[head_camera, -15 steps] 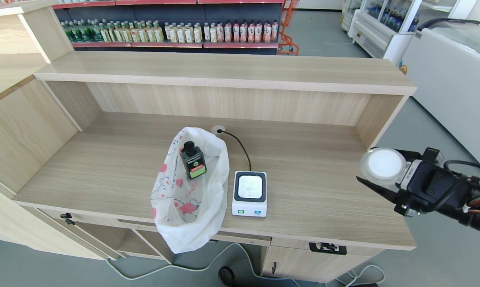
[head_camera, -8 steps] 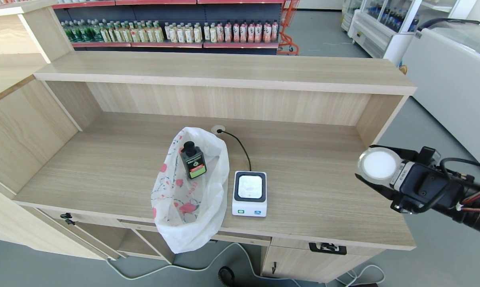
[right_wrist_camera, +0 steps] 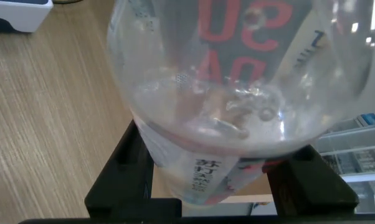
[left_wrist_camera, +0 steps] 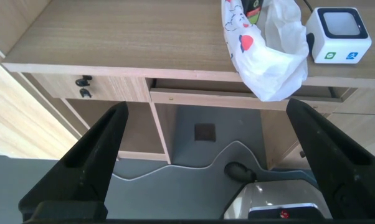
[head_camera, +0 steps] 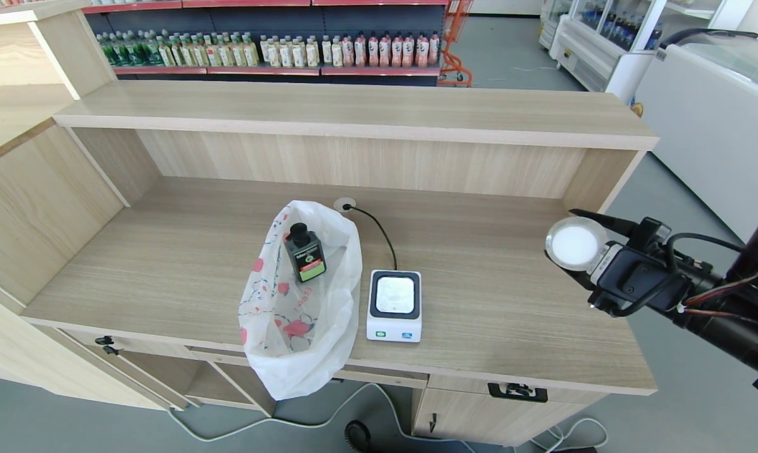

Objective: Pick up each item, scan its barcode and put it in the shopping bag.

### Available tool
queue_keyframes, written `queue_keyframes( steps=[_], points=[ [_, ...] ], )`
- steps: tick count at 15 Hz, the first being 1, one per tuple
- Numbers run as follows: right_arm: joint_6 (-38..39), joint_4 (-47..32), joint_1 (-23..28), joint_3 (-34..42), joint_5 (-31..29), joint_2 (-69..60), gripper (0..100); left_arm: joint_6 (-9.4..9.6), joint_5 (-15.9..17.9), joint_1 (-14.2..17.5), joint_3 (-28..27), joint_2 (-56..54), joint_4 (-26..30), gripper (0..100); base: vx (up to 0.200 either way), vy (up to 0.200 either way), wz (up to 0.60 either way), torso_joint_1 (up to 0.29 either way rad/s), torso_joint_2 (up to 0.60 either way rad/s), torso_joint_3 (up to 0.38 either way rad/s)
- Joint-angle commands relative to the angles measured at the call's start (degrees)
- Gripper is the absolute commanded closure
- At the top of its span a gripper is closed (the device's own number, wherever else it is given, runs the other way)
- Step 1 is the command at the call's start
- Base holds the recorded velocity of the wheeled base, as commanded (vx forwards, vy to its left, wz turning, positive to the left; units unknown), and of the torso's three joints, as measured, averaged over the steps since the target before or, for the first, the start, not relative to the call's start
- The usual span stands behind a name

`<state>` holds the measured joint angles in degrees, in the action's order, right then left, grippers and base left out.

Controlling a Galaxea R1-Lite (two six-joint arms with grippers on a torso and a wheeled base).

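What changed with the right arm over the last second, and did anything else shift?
The right end effector, shut on the clear container, carried it left and up in the head view, toward the scanner. Nothing was grasped or released. The shopping bag, the dark bottle in it and the scanner kept their places.

Black right gripper [head_camera: 569, 246], and in it a clear bottle [head_camera: 572, 243] with a milky white base. Up close, its wrap shows red lettering above a white band. Off to that gripper's left is the scanner [head_camera: 394, 305]: white body, black frame round a pale grey window, one green badge and one blue on the front face. A black cable [head_camera: 379, 229] runs beyond it. Farther left again, the shopping bag [head_camera: 303, 314] is white with red and pink blotches and thin dark line drawings. Inside it is a black flask [head_camera: 304, 253] with a green and red label. Pale wood grain runs across the counter [head_camera: 511, 277].
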<state>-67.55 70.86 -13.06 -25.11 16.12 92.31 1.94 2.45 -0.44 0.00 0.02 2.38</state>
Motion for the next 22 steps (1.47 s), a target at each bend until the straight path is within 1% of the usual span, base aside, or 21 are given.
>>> queue_keyframes(
  steps=[1, 5, 13, 16, 19, 22],
  points=[
    [0.05, 0.15, -0.13, -0.29, -0.03, 2.09, 100, 0.0, 0.01, 0.0, 0.0, -0.02, 0.0, 0, 0.0, 0.0, 0.0, 0.0, 0.0, 0.0],
    [0.4, 0.15, -1.09, -1.43, 0.06, 3.14, 100, 0.0, 0.01, 0.0, 0.0, -0.02, 0.0, 0, 0.0, 0.2, 0.0, 0.004, 0.0, 0.002],
    [0.31, 0.15, -1.36, -2.84, 0.14, 5.43, 100, 0.17, 0.01, 0.09, 0.0, -0.02, 0.0, 0, 0.0, 0.2, 0.0, 0.004, 0.0, 0.003],
    [0.31, 0.24, -2.59, -3.8, 0.23, 7.54, 100, 0.17, 0.01, 0.0, 0.0, -0.02, 0.0, 0, 0.0, 0.2, 0.0, 0.007, 0.0, 0.002],
    [0.31, 3.4, -2.94, -4.86, 0.41, 10.7, 100, 0.26, 0.01, 0.0, 0.0, -0.02, 0.0, 0, 0.0, 0.2, 0.0, 0.005, 0.0, 0.001],
    [0.4, 6.39, -2.94, -5.47, 0.93, 13.69, 100, 0.35, 0.01, 0.0, 0.0, -0.02, 0.0, 0, 0.0, 0.0, 0.0, 0.0, 0.0, 0.0]
  ],
)
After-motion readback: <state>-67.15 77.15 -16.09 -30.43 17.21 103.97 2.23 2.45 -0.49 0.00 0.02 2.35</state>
